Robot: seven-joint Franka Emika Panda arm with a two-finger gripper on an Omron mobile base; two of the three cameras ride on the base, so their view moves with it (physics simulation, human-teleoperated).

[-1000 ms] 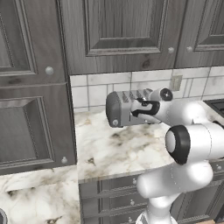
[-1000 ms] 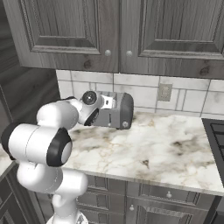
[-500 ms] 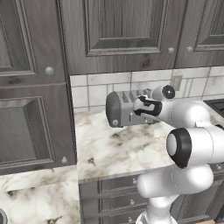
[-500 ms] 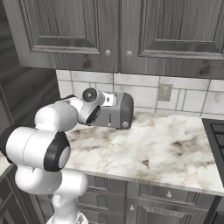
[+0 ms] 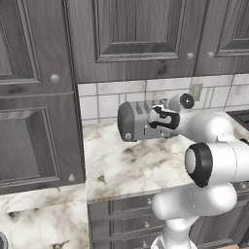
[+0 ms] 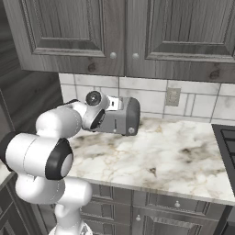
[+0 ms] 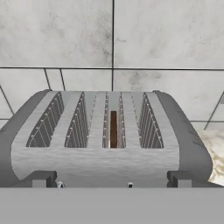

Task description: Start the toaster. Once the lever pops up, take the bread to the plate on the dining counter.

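Observation:
The gray toaster (image 5: 138, 121) stands on the marble worktop against the tiled wall, also seen as the toaster (image 6: 120, 120). In the hand view the toaster (image 7: 100, 162) shows several slots on top, with the brown bread (image 7: 113, 129) standing upright in the third slot from the left. My gripper (image 7: 110, 180) hovers at the toaster's near edge, open, its two dark fingertips (image 7: 41, 178) far apart with nothing between them. From the left base view my gripper (image 5: 156, 118) sits right at the toaster's right end. The plate and the dining counter are partly in view at the lower left of the left base view.
Dark wood cabinets (image 5: 131, 34) hang low over the marble worktop (image 5: 126, 165). A tall cabinet (image 5: 34, 126) walls off the left side. A wall outlet (image 6: 172, 96) is right of the toaster, and a dark stove edge (image 6: 227, 147) lies far right.
My hand has edged slightly upward and closer over the toaster. The jaws have stayed wide open, and the toaster has not moved.

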